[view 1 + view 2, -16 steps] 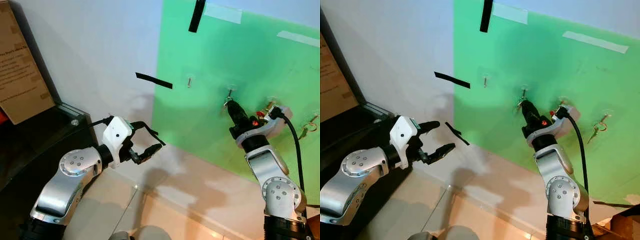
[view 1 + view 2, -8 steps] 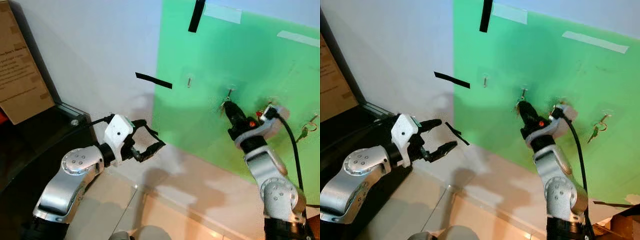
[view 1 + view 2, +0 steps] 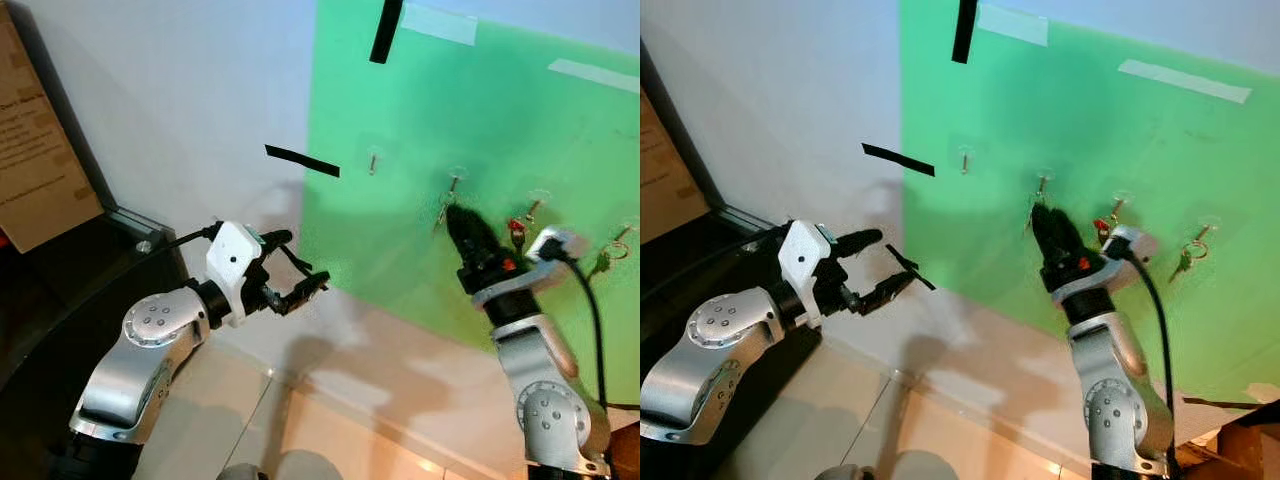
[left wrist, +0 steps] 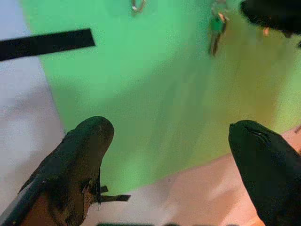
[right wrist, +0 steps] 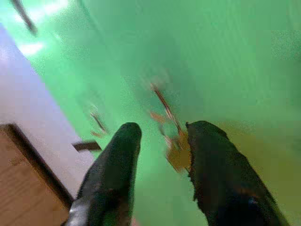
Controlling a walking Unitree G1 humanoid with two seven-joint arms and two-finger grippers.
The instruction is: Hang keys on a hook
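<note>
- The right gripper (image 3: 1043, 216), fingers slightly parted and holding nothing, is hovering by a small clear wall hook (image 3: 1041, 182) on the green wall sheet (image 3: 1160, 150).
- A small metal key bunch (image 3: 441, 212) is dangling from that hook.
- The left gripper (image 3: 303, 268) is waiting with fingers spread, well apart.

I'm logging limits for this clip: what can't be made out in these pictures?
- Right wrist view: motion blur smears the keys on the green board; their number and shape are unreadable.
- Eye views: the right gripper covers the board below the second hook, so whether a key really hangs there is uncertain.
- Eye views: keys at the far-right hook are too small to count.
- Left eye view: the cardboard sign is cut by the edge, its print illegible.
</note>
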